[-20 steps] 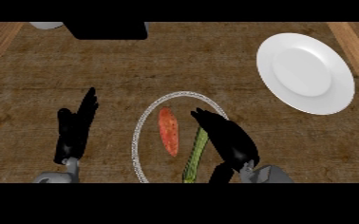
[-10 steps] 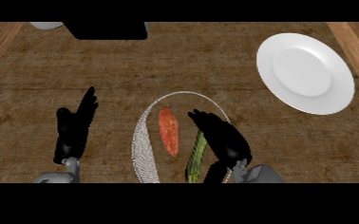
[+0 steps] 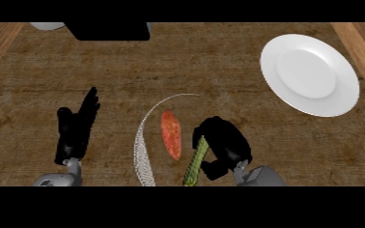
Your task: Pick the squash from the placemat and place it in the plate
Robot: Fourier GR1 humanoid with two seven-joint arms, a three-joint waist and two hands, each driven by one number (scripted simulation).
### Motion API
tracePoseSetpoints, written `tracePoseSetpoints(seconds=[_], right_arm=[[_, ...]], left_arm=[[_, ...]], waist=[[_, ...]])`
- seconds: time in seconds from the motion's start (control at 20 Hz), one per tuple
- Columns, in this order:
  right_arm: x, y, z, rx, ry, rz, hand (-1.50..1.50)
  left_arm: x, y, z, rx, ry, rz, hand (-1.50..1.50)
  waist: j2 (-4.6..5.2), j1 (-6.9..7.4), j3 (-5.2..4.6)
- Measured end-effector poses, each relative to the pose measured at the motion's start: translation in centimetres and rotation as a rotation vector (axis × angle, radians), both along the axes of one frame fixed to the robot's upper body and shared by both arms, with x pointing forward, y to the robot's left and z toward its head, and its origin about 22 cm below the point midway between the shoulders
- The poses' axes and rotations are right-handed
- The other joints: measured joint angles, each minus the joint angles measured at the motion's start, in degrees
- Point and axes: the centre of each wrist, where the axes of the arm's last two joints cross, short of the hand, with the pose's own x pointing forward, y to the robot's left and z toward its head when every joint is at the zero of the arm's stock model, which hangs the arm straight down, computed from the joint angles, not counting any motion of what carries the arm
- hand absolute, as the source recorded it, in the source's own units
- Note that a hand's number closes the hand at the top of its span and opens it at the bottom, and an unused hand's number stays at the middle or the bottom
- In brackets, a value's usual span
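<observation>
A long green squash [image 3: 194, 163] lies on the round placemat, whose pale rim [image 3: 145, 140] curves along its left side, near the view's lower edge. My right hand [image 3: 222, 144] sits over the squash's upper end with its fingers curled round it, hiding part of it. Just left of the squash lies an orange-red vegetable [image 3: 171, 135], apart from the hand. The white plate [image 3: 335, 96] rests at the upper right, well away from the hand. My left hand [image 3: 77, 131] rests open at the lower left, fingers up.
A black block [image 3: 112, 31] stands at the counter's far edge, with a pale rounded thing [image 3: 47, 25] to its left. Lighter wooden strips [image 3: 351, 36] border the counter at both top corners.
My right hand has drawn in over the squash and its fingers have gone from stretched out to curled round it. The left hand, plate and orange-red vegetable have not moved.
</observation>
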Motion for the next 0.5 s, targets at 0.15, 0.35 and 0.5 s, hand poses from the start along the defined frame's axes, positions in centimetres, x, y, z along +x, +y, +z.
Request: tracePoseSetpoints(seconds=[0.15, 0.35, 0.5], right_arm=[[0.3, -0.2, 0.0, 0.0, -0.046, -0.005, 1.5], [0.5, -1.0, 0.2, -0.006, -0.126, -0.059, 1.5], [3.3, -3.3, 0.9, -0.01, -0.174, -0.079, 1.5]], left_arm=[[-0.3, -0.3, -0.7, 0.003, 0.002, 0.001, 0.0], [-0.3, -0.5, 0.0, 0.007, 0.006, 0.001, 0.0], [-0.3, -0.7, -0.1, 0.009, 0.004, 0.001, 0.0]], waist=[[-0.04, 0.04, 0.03], [-0.01, 0.03, 0.06], [0.1, 0.18, 0.08]])
